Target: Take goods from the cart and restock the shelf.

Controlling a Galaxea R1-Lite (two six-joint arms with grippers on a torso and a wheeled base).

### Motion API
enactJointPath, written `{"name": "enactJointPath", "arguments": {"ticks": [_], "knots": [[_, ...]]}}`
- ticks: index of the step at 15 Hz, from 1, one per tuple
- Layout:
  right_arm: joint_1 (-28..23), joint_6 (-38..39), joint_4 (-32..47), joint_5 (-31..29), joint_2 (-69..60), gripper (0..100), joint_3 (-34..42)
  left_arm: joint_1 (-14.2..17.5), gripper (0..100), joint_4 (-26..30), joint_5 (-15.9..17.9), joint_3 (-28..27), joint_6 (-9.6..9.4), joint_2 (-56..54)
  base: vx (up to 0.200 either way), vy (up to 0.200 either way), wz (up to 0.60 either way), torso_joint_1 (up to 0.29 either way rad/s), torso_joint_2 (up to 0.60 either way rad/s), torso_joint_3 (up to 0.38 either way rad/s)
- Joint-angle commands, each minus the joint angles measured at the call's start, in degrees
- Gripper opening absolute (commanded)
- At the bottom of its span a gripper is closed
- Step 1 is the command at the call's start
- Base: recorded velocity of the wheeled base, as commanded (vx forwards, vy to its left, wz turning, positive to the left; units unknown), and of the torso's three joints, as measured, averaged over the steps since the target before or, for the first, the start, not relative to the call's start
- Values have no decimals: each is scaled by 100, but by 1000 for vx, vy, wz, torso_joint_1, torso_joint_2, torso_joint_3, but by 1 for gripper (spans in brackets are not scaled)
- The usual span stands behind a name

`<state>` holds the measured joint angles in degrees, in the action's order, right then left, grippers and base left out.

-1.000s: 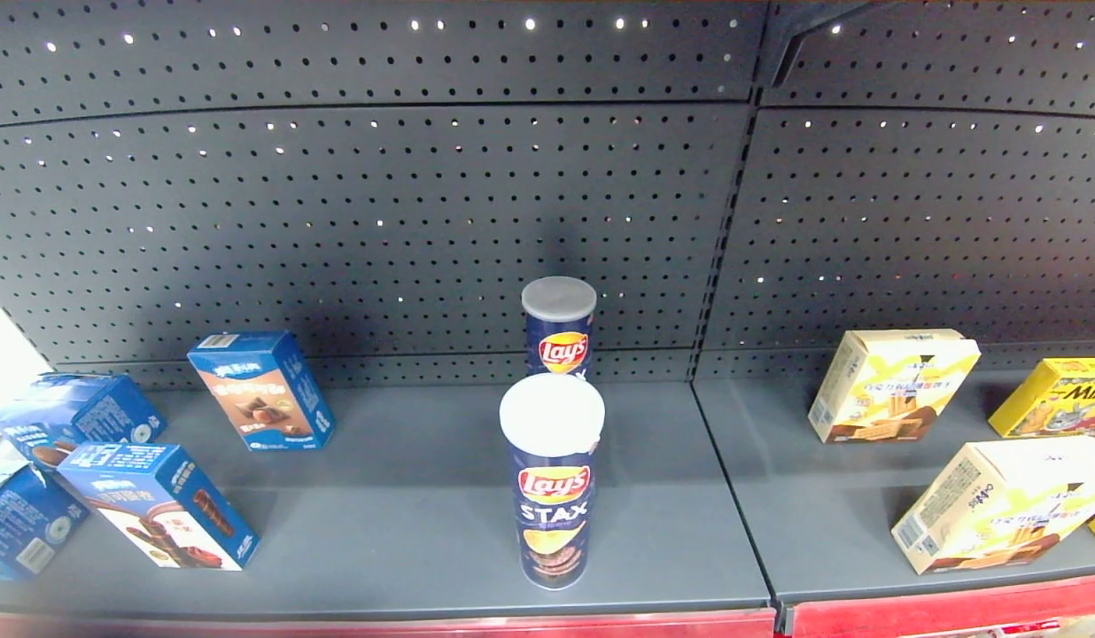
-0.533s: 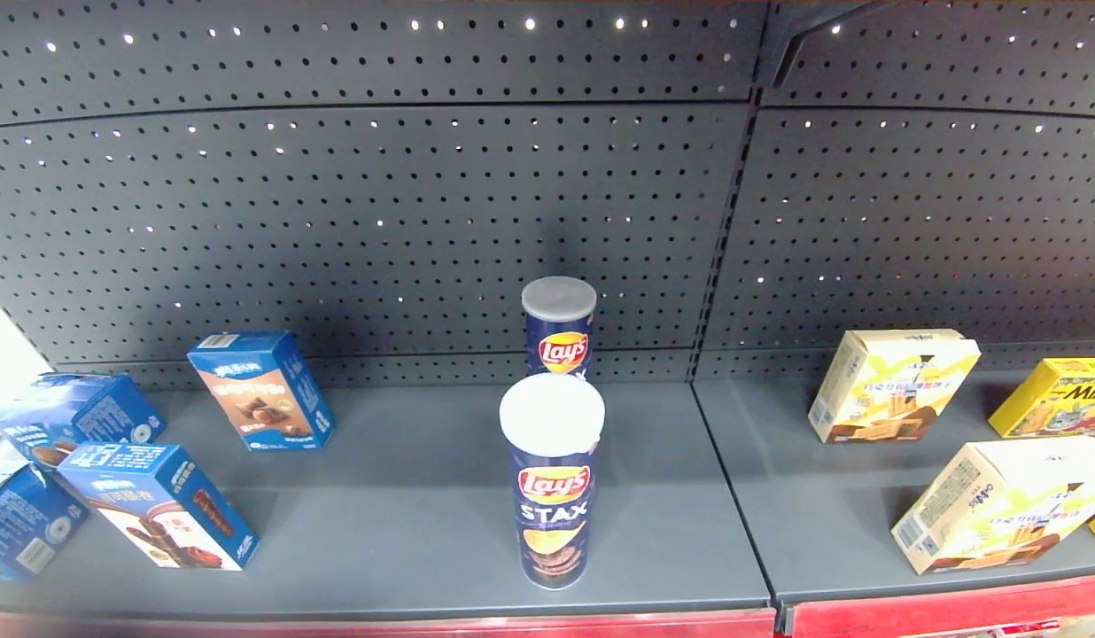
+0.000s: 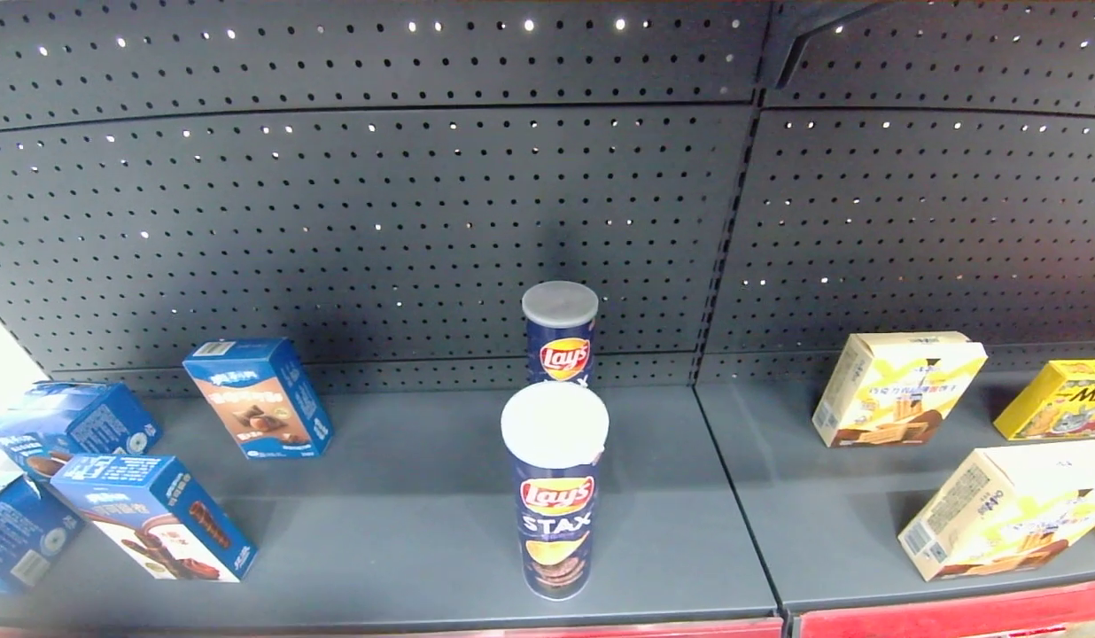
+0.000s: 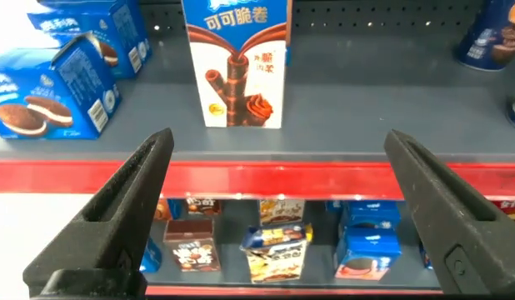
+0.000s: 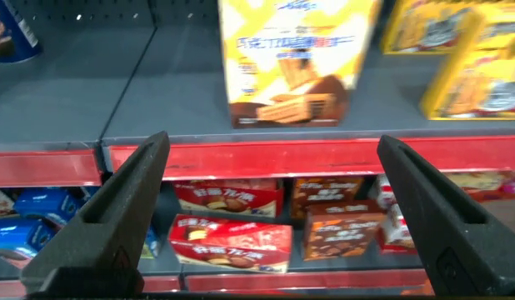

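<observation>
I'm watching two cylindrical chip cans (image 3: 556, 496) standing upright, one behind the other, on the matte grey shelf (image 3: 406, 523). My left gripper (image 4: 278, 143) and right gripper (image 5: 274, 140) are hanging spread wide, empty, before its glossy red edge (image 4: 266, 179); the wrist views are revealing cartons (image 5: 232, 242) stacked below.

The grey shelf (image 3: 406, 532) carries chip cans (image 3: 556, 496) and snack boxes (image 3: 255, 399).

Dim shelf (image 3: 406, 532); pegboard (image 3: 335, 204) holes backlit.
</observation>
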<state>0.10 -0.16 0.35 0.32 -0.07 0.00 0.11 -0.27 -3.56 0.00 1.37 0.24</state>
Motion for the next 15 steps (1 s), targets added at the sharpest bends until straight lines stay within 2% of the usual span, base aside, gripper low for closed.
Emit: {"name": "enactJointPath", "arguments": {"ticks": [1,10,11,15], "knots": [[-1,-2,-9,3,7,100,0,-2,100,0,-4,0,4,20,0,0,0,0,0,0],[-1,-2,-9,3,7,100,0,-2,100,0,4,0,-22,20,0,0,0,0,0,0],[-1,-2,-9,-5,7,100,0,-2,100,0,4,0,-31,20,-200,0,0,2,7,-2],[-1,-2,-9,3,7,100,0,-2,100,0,4,0,-22,20,0,0,0,0,0,0]]}}
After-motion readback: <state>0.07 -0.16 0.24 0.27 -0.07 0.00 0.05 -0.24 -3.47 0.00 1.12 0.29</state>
